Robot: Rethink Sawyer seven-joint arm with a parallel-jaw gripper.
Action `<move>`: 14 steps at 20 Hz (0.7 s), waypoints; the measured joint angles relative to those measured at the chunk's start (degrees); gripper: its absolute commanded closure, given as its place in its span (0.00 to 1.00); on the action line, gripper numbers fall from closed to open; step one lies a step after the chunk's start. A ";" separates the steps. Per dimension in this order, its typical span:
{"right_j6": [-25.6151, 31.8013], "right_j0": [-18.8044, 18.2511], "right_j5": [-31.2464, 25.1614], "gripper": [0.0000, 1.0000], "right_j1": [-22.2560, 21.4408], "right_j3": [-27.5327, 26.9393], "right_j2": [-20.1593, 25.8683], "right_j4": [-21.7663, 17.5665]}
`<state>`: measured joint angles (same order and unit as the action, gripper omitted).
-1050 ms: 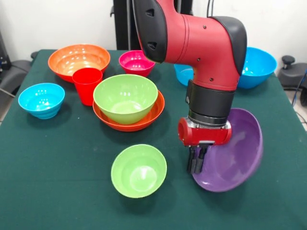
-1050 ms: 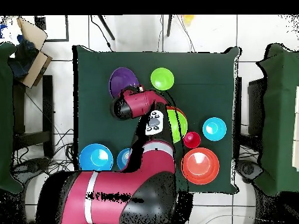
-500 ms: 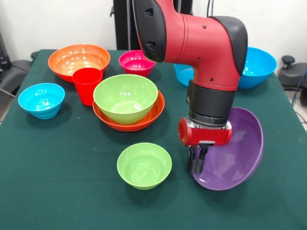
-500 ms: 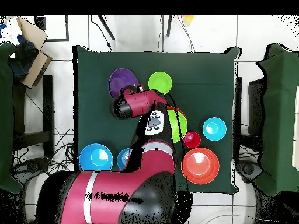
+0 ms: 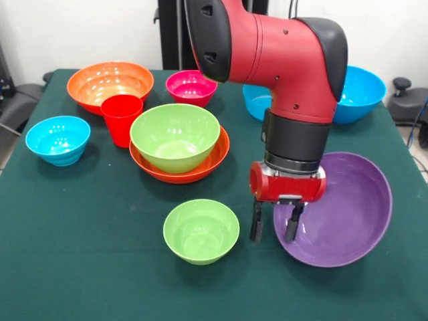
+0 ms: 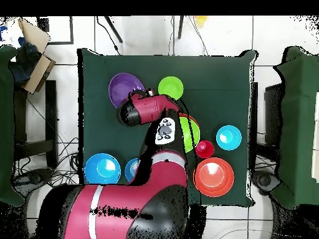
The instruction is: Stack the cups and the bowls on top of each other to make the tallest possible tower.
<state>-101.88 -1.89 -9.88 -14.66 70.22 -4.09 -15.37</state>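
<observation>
Red and black, the gripper (image 5: 275, 229) hangs low over the table with its two fingers spread apart, and nothing is between them. One finger stands outside the rim of the purple bowl (image 5: 348, 214) and the other stands just inside it, so the near-left part of the rim lies between the two fingers. The bowl is still tilted on the green cloth with its opening up, and most of it lies to the picture's right of the gripper.

On the other side, near the gripper but apart from it, is a small green bowl (image 5: 200, 229), upright on the cloth. Farther back stands the tower (image 5: 178, 148), which is at present one green bowl nested in a wide orange bowl. The red cup (image 5: 121, 118) is just beside it, and the other bowls (orange, magenta and blue) are near the far edge.

I judge that the coming move is up and away from the rim: the fingers have just let go of it, and the tower lies up and to the left in the front view.
</observation>
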 measured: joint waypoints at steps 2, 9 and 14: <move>0.00 -0.09 -0.22 0.00 -1.09 0.44 0.11 0.01; 0.00 -1.03 -3.77 0.00 -5.79 2.14 0.67 1.04; 0.00 -1.43 -7.59 1.00 -9.42 3.06 0.72 1.69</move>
<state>-101.88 -3.32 -17.47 -24.08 73.28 -3.37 -13.69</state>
